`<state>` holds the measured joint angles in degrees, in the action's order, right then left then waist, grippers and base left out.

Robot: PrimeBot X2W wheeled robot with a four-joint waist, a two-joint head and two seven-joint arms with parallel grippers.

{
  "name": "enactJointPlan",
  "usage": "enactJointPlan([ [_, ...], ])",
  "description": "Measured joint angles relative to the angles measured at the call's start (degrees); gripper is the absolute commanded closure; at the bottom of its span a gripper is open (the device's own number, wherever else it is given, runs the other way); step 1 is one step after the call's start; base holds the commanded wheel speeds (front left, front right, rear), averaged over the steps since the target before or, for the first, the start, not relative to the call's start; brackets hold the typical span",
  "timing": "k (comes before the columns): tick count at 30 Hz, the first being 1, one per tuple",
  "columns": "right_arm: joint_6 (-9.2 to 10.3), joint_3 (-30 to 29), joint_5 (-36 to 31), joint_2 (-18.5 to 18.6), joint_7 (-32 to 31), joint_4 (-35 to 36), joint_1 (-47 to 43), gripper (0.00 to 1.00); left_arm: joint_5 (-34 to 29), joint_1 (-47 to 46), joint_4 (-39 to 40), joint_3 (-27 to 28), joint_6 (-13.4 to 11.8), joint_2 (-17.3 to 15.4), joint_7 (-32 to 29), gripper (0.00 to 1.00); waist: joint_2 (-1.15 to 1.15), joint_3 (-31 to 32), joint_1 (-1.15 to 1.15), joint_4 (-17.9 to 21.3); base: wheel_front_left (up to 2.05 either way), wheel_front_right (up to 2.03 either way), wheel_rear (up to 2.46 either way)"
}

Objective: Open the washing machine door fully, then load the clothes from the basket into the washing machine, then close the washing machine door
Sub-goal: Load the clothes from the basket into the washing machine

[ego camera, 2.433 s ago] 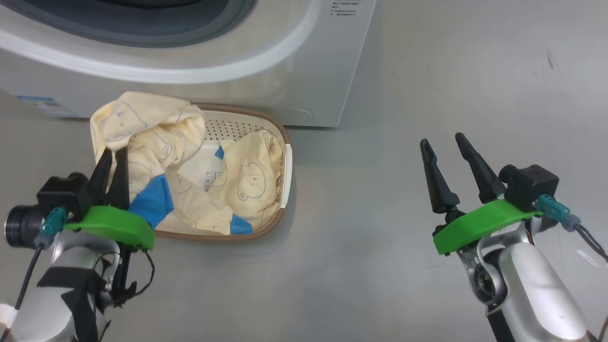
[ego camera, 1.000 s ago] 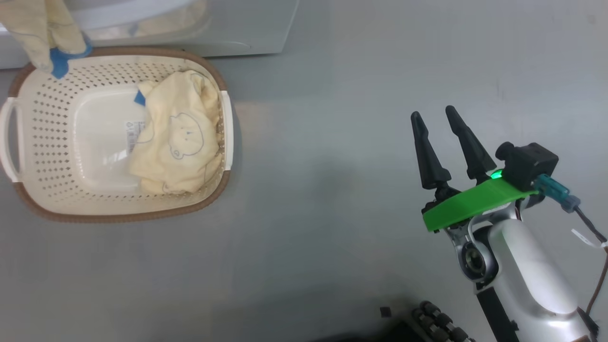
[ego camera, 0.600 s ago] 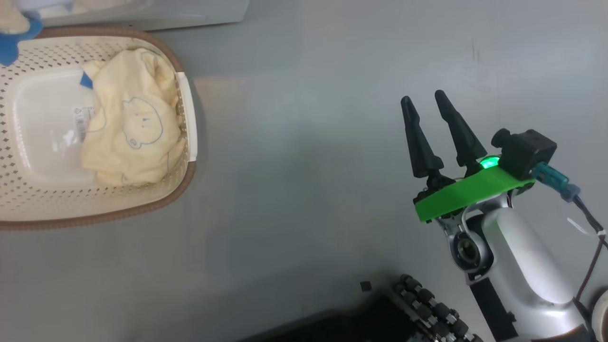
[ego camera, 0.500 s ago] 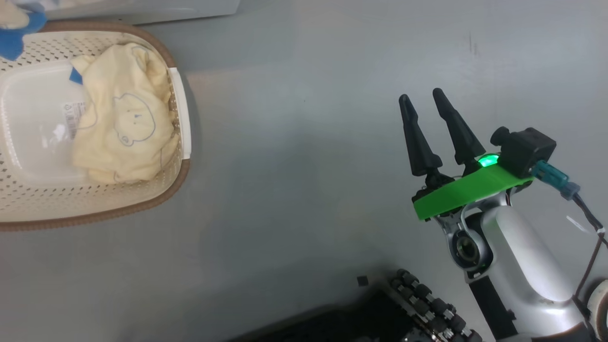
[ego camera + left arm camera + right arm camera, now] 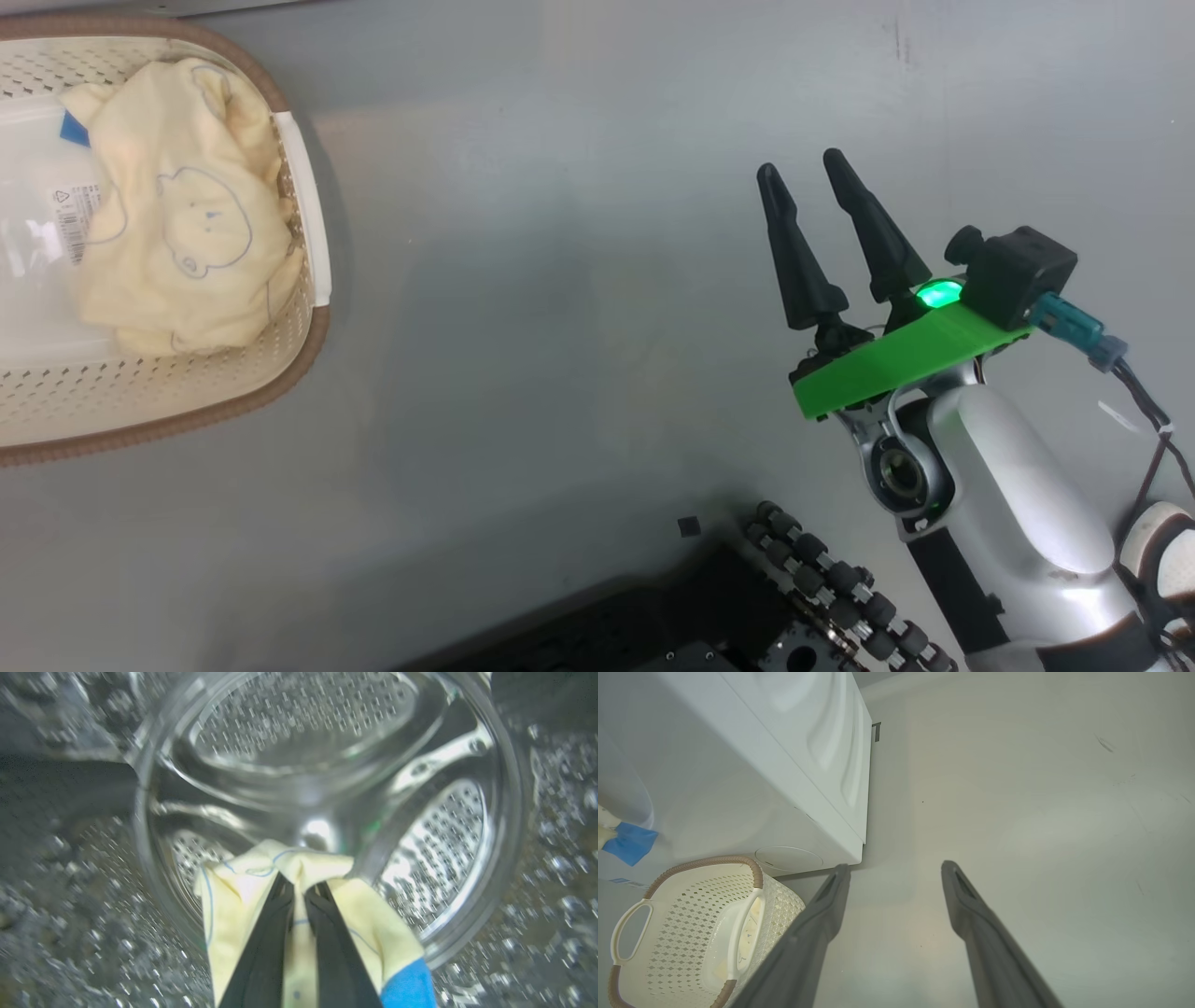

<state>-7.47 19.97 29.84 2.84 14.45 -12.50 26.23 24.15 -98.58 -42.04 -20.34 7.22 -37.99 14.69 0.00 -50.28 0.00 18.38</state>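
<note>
My left gripper [image 5: 300, 882] is shut on a cream-yellow garment [image 5: 233, 905] with a blue patch, held inside the washing machine's perforated steel drum [image 5: 444, 826]. A second garment [image 5: 177, 243], of the same clothes, lies in the cream basket [image 5: 299, 355] at the head view's upper left. My right gripper [image 5: 799, 162] hangs open over bare floor, well right of the basket, with nothing between its fingers. In the right wrist view the right gripper [image 5: 896, 866] points past the washing machine [image 5: 738, 765] and basket [image 5: 705, 861]. The held garment's blue patch [image 5: 628, 842] hangs at the machine's front. I cannot make out the door.
Grey floor [image 5: 560, 280] stretches between the basket and my right arm. My own dark base with its roller wheels [image 5: 822, 588] shows at the bottom of the head view. The basket stands close against the machine's front lower corner.
The head camera has swung, so the basket has slid to the picture's left edge and the machine has left it. The left gripper lifted one garment out of the basket. The right gripper stays open.
</note>
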Motion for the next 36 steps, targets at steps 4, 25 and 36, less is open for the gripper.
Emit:
enactJointPlan([
  [4,0.00,0.2,0.0,0.0,0.0,-0.1,0.0,0.00,0.0,1.5,-5.4,-1.5,0.0,0.8,0.0,1.00,0.00,0.1,0.00,0.0,0.00,0.00,0.00],
  [25,0.00,0.1,-0.2,0.0,0.0,-0.4,0.0,0.00,2.6,0.3,-18.5,-11.7,0.3,3.7,-0.1,1.00,0.00,0.8,0.00,-0.3,0.00,0.00,0.00],
  [36,0.00,-1.9,-1.5,0.0,0.0,-0.7,0.0,0.00,4.6,2.3,-16.3,-12.2,0.3,3.8,0.0,0.00,0.00,2.4,0.00,-1.8,0.00,0.00,0.00],
])
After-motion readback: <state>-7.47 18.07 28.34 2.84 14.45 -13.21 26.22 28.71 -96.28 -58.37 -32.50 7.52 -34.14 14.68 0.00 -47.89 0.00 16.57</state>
